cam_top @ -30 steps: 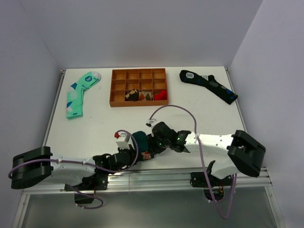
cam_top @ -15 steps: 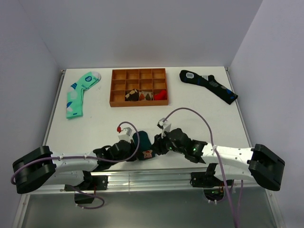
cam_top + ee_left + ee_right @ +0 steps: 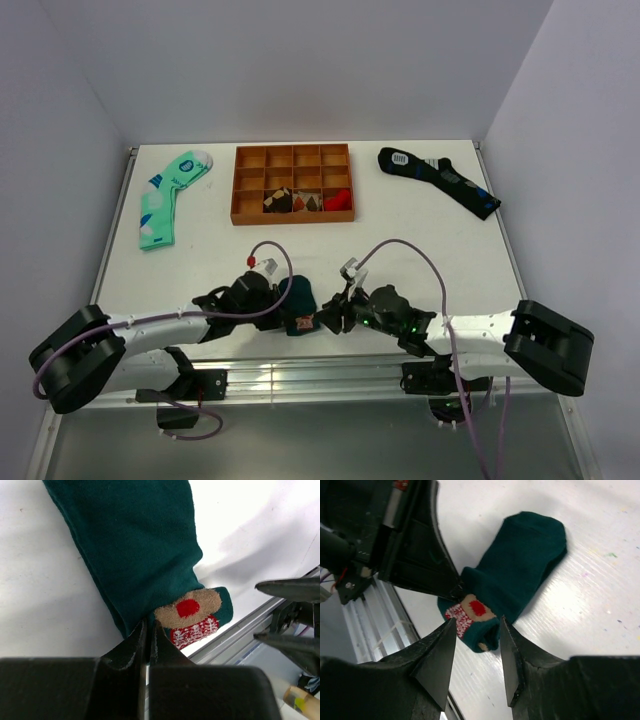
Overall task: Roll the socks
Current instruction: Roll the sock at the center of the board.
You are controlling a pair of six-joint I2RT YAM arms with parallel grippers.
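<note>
Right hand (image 3: 476, 629) closer, perhaps astride socks (image 3: 520, 565)

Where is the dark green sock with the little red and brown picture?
In the top view the dark green sock lies at the middle of the table's near edge, pinched by the left claw, with the open right claw just above its picture end.

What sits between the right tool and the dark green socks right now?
Nothing visible. The open right tool has the socks directly ahead, with the cartoon end framed between its jaws. The left tool is shut on the socks' edge beside that end, close but not in the gap.
</note>
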